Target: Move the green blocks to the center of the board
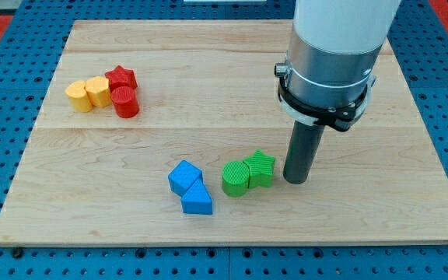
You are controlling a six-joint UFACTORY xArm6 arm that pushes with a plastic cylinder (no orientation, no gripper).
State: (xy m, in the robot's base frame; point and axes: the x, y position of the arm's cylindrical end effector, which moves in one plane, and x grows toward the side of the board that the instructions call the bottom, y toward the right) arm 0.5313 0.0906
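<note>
A green cylinder [236,178] and a green star [260,168] lie touching each other below the middle of the wooden board [208,70]. My tip [295,180] rests on the board just to the right of the green star, a small gap away. The rod rises into the grey and white arm body [329,62] at the view's top right.
A blue cube [184,177] and a blue triangle [197,199] sit left of the green cylinder. At the upper left lie a yellow pentagon [78,96], a yellow heart [98,92], a red star [121,77] and a red cylinder [125,102], clustered together.
</note>
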